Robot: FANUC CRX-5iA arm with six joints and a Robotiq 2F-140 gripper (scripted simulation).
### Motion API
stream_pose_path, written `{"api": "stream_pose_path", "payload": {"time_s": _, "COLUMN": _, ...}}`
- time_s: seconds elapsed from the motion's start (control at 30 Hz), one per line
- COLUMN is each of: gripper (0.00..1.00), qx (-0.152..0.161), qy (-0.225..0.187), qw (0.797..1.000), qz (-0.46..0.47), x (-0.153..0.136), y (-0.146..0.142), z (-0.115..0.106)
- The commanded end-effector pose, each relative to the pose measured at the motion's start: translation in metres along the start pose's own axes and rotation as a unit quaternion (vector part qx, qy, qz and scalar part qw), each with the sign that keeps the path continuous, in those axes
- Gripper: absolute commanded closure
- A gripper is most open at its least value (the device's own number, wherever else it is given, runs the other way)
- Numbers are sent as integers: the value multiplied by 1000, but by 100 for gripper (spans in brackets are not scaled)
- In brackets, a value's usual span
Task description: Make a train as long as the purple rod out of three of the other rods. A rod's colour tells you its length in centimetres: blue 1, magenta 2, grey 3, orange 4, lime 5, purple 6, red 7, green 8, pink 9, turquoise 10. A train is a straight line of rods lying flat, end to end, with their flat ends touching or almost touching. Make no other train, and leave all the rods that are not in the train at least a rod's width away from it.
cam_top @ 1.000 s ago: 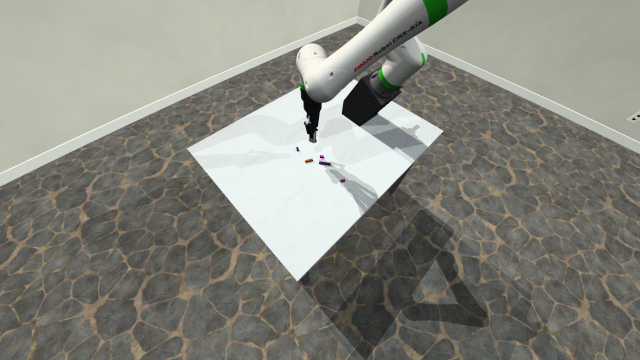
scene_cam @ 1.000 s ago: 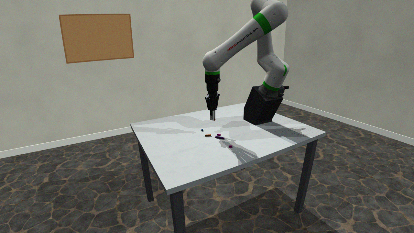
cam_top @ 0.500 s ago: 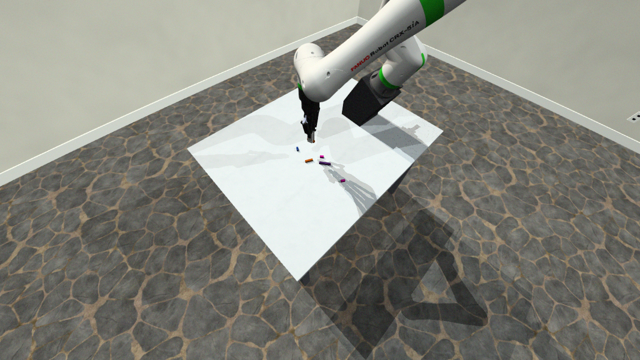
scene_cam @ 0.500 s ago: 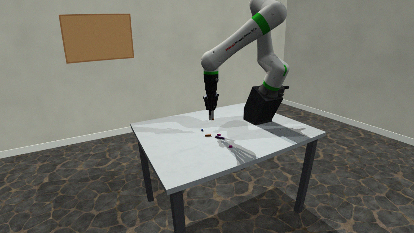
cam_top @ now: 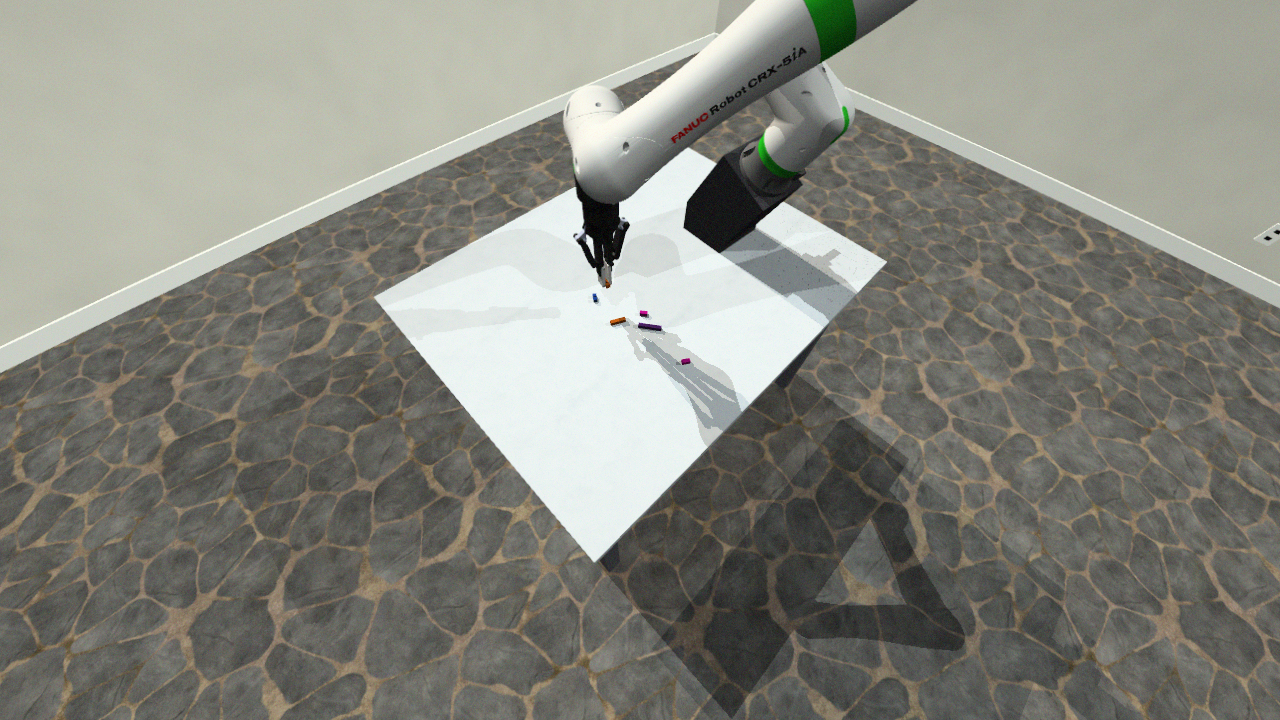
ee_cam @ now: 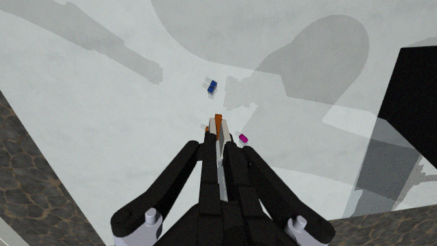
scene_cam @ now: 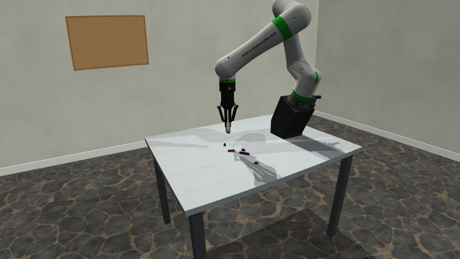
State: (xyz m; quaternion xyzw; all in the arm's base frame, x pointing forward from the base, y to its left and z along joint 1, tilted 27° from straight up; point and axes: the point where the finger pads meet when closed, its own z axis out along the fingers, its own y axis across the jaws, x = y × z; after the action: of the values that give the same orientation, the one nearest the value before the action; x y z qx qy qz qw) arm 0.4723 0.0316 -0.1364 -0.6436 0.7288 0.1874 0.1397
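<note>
My gripper point(cam_top: 605, 275) point(scene_cam: 228, 129) point(ee_cam: 216, 126) is shut on an orange rod point(cam_top: 607, 284) point(scene_cam: 228, 132) point(ee_cam: 218, 118), held above the table. Two blue rods lie together end to end; one blue rod point(ee_cam: 213, 83) touches or almost touches the other blue rod point(ee_cam: 211, 89). A second orange rod point(cam_top: 617, 321) point(scene_cam: 231, 150) lies flat, mostly hidden by the fingers in the wrist view. The purple rod point(cam_top: 649, 326) point(scene_cam: 244, 153) lies to its right, beside a magenta rod point(cam_top: 643, 313) point(scene_cam: 243, 149) point(ee_cam: 243, 138). Another magenta rod point(cam_top: 685, 361) point(scene_cam: 256, 163) lies apart, nearer the table's front edge.
The white table point(cam_top: 554, 429) point(scene_cam: 193, 180) carries all the loose rods. The arm's black base point(cam_top: 729, 210) point(scene_cam: 289, 119) point(ee_cam: 416, 96) stands at the back right. Shadows of the arm and gripper fall across the table.
</note>
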Motion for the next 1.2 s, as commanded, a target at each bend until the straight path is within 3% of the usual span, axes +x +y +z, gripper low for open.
{"api": "stream_pose_path", "payload": {"time_s": 0.0, "gripper": 97, "qx": -4, "qy": 5, "qw": 996, "qz": 83, "x": 6, "y": -11, "z": 0}}
{"api": "stream_pose_path", "payload": {"time_s": 0.23, "gripper": 97, "qx": -3, "qy": 6, "qw": 982, "qz": 187, "x": 14, "y": -25, "z": 0}}
{"api": "stream_pose_path", "payload": {"time_s": 0.9, "gripper": 97, "qx": -3, "qy": 6, "qw": 982, "qz": 188, "x": 14, "y": -25, "z": 4}}
{"api": "stream_pose_path", "payload": {"time_s": 1.17, "gripper": 97, "qx": -3, "qy": 6, "qw": 982, "qz": 188, "x": 14, "y": -25, "z": 28}}
